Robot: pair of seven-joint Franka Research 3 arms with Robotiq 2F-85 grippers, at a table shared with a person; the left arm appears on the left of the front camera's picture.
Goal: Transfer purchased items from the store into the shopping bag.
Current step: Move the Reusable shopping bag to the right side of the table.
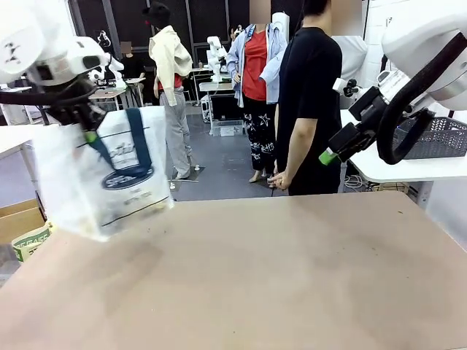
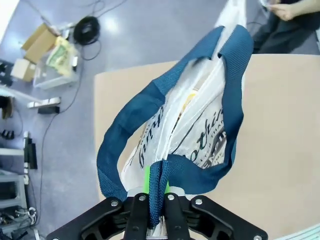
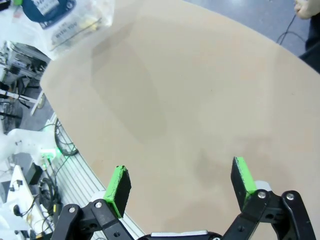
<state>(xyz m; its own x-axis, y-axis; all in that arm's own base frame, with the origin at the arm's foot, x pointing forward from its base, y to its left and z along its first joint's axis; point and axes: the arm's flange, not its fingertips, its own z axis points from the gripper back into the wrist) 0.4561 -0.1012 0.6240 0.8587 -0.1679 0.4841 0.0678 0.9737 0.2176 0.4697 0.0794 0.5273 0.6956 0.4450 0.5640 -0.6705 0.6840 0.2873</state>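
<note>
Bare table up close; left gripper clamped on shopping bag handles, lifted; right gripper spread wide, holding nothing.

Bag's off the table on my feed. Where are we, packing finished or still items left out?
Packing looks done: some goods show through the shopping bag, and the table shows no loose goods. In hand: the left gripper is shut on the bag's blue handles, holding it up. The right gripper hangs open, holding nothing. Left: setting down or handing over.

My left gripper is mostly hidden behind the bag's handles, and the bag is motion-blurred. Items inside it show through as faint smudges, too dim to identify. Beside the bag, the top edge crops it in my right wrist view.
</note>
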